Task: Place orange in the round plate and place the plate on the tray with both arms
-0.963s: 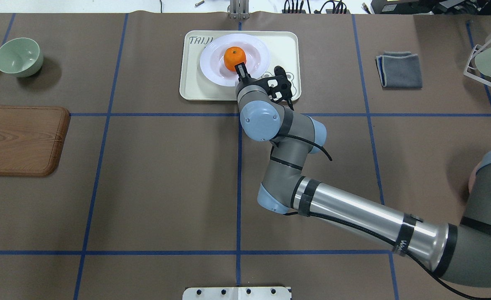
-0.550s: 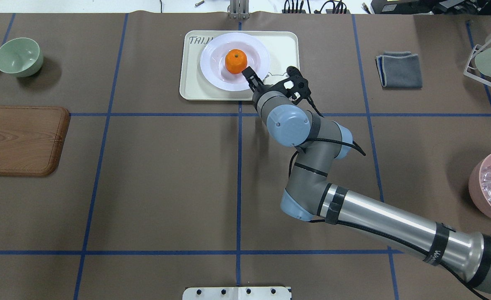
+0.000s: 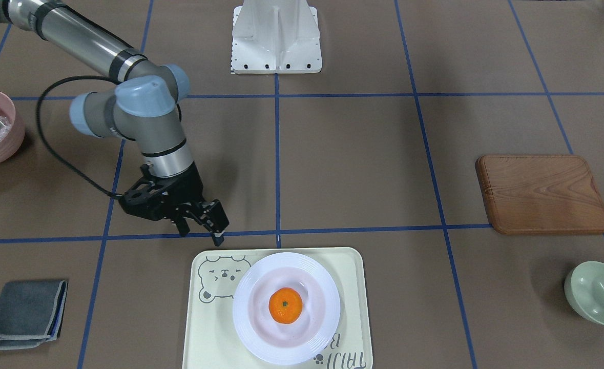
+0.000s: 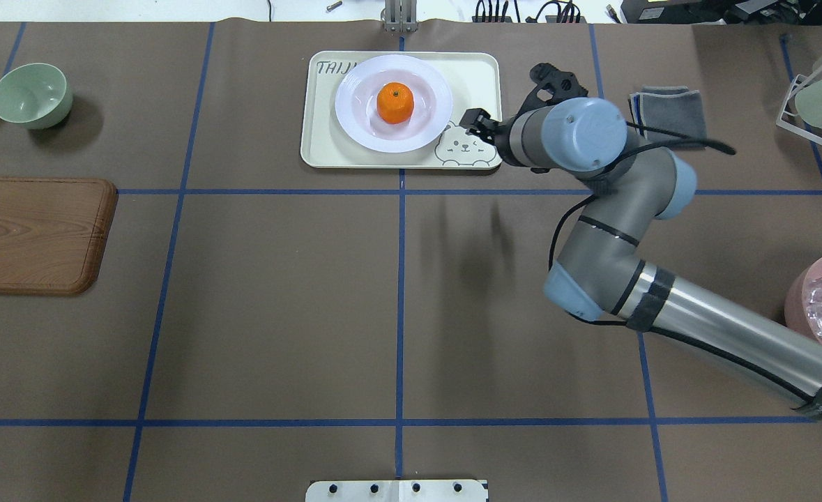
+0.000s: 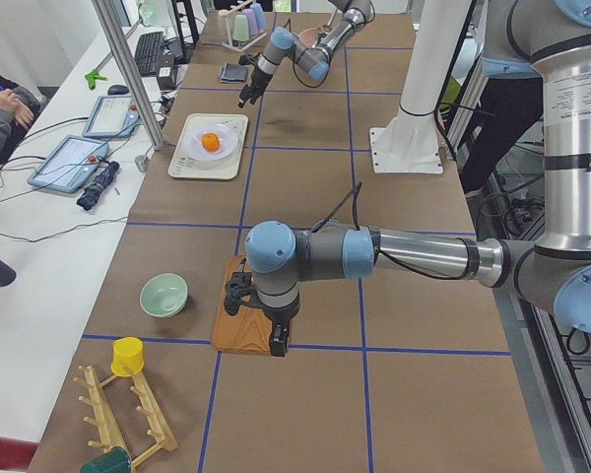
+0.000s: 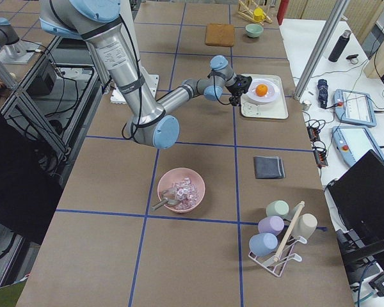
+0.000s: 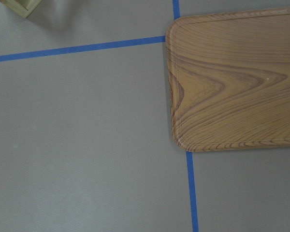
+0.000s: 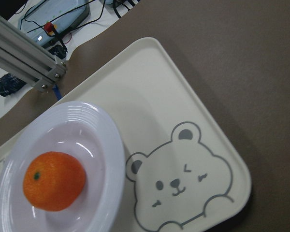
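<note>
The orange (image 4: 394, 102) lies in the well of the white round plate (image 4: 355, 118), and the plate rests on the cream tray (image 4: 477, 77). Over the tray's near right corner, by the bear drawing, my right gripper (image 4: 471, 120) is open and empty, clear of the plate. From across the table it hangs just off the tray's edge (image 3: 202, 231). The right wrist view looks down on the orange (image 8: 54, 181), the plate (image 8: 106, 145) and the tray (image 8: 154, 87). My left gripper (image 5: 276, 343) hovers at the wooden board's near edge; I cannot tell whether it is open or shut.
A brown wooden board (image 4: 31, 233) and a pale green bowl (image 4: 32, 95) sit at the left. To the right of the tray lies a folded grey cloth (image 4: 670, 116). A pink bowl of ice (image 4: 818, 307) and a cup rack (image 4: 818, 90) stand at the right edge.
My right gripper has drawn back from the orange and swung right, from over the plate to the tray's right corner. The orange, plate and tray stayed put.
</note>
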You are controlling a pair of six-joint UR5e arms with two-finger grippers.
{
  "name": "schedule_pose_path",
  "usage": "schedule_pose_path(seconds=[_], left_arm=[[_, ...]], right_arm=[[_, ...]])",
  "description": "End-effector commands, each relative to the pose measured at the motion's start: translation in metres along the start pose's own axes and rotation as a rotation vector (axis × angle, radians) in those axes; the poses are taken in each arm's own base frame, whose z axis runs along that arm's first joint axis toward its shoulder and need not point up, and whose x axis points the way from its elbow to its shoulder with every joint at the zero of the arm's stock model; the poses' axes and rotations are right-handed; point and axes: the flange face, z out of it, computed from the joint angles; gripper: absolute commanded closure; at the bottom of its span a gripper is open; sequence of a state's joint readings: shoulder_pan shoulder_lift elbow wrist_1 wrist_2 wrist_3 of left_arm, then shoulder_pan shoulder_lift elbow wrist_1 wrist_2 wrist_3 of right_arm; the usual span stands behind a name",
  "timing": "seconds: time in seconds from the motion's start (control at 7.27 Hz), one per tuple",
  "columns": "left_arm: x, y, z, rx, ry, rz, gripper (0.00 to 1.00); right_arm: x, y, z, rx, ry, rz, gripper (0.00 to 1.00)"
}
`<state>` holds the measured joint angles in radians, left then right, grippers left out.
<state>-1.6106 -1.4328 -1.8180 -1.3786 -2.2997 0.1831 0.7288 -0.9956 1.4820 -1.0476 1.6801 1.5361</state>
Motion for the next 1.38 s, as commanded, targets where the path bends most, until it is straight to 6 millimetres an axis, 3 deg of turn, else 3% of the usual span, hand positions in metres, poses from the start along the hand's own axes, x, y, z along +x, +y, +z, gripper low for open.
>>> schedule_pose_path(seconds=[0.0,0.14,0.28,0.55,0.83,1.1,1.24], left_arm=[[0.002,0.001,0.000,0.007,0.019,0.000,0.01],[0.002,0.001,-0.001,0.008,0.019,0.001,0.01],[-0.001,0.002,0.003,0.002,0.020,-0.003,0.01],[0.000,0.000,0.001,0.006,0.019,-0.001,0.01],[0.004,-0.005,-0.003,0.012,0.016,0.009,0.01],[0.000,-0.007,0.001,0.005,0.018,0.001,0.01],[-0.001,-0.006,0.002,0.002,0.014,-0.002,0.01]], right_arm=[[0.077,-0.077,-0.048,-0.119,0.156,-0.273,0.00],[0.115,-0.115,-0.083,-0.174,0.194,-0.371,0.00],[0.168,-0.141,-0.110,-0.207,0.224,-0.473,0.00],[0.292,-0.195,-0.154,-0.254,0.266,-0.652,0.00],[0.405,-0.218,-0.201,-0.321,0.252,-0.764,0.00],[0.481,-0.213,-0.232,-0.367,0.234,-0.765,0.00],[0.496,-0.218,-0.249,-0.407,0.218,-0.717,0.00]])
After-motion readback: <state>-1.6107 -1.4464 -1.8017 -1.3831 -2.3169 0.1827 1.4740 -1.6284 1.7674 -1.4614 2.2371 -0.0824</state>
